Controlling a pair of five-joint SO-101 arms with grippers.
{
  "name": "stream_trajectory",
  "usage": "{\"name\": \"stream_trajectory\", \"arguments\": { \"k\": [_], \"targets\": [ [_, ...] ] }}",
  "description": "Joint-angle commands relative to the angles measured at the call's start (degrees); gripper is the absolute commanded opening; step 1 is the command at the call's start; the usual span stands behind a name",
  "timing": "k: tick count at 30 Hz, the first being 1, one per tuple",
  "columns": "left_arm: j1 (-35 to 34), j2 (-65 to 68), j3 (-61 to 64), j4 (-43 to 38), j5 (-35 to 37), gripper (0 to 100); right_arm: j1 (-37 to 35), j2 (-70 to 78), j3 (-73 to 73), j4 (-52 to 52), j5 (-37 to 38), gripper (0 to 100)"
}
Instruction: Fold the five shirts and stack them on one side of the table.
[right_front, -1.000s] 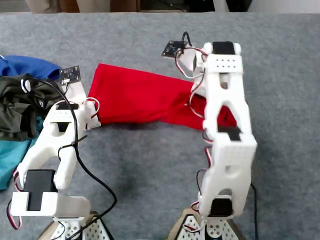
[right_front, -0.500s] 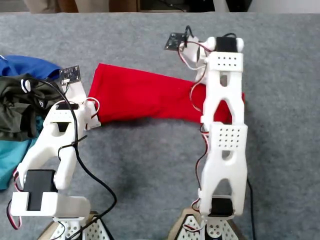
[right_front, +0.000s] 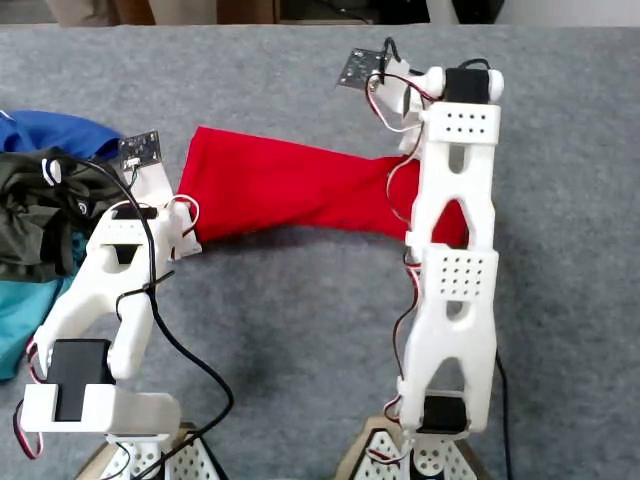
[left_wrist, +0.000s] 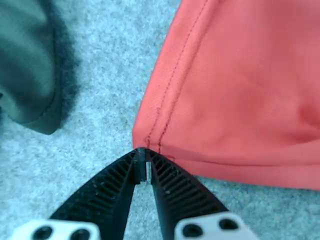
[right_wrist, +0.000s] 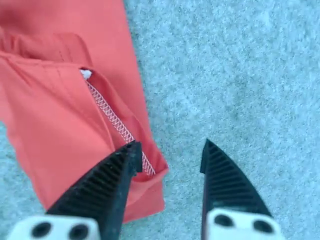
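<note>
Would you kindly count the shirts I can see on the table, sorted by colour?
red shirt: 1
blue shirt: 1
dark green shirt: 1
teal shirt: 1
Total: 4 shirts in sight

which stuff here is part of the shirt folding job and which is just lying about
Job: red shirt, blue shirt, dark green shirt, teal shirt, left gripper, right gripper.
Not part of it: grey table cover, black cable.

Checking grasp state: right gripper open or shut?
Open. Right gripper fingertips stand apart, one over the red shirt edge, gray table between them.
</note>
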Motion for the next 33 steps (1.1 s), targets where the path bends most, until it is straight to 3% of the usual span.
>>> {"name": "stream_trajectory", "arguments": {
  "k": [1, 8, 22, 28, 30, 32, 33],
  "targets": [
    [-0.26, -0.22, -2.37, 0.44, -0.35, 2, -3.03, -1.80, 5.76, 0.97, -0.35, 17.4],
    [-0.26, -0.22, -2.46, 0.44, -0.35, 2, -0.92, -0.75, 24.57, -8.09, -3.25, 16.2],
    [-0.18, -0.22, -2.37, 0.44, -0.35, 2, -1.89, -8.04, -0.66, -2.73, -6.59, 16.1],
    [-0.18, -0.22, -2.37, 0.44, -0.35, 2, -4.79, -8.31, -1.10, 0.97, -9.49, 15.9],
    [-0.26, -0.22, -2.37, 0.44, -0.35, 2, -4.62, -8.66, 0.75, 0.97, -11.78, 11.5],
    [-0.26, -0.22, -2.37, 0.44, -0.35, 2, -4.70, -9.36, 3.30, 0.97, -13.36, 0.0],
    [-0.26, -0.31, -2.29, 0.44, -0.35, 2, -4.79, -9.80, 4.97, 0.97, -14.24, 2.1]
  ]
}}
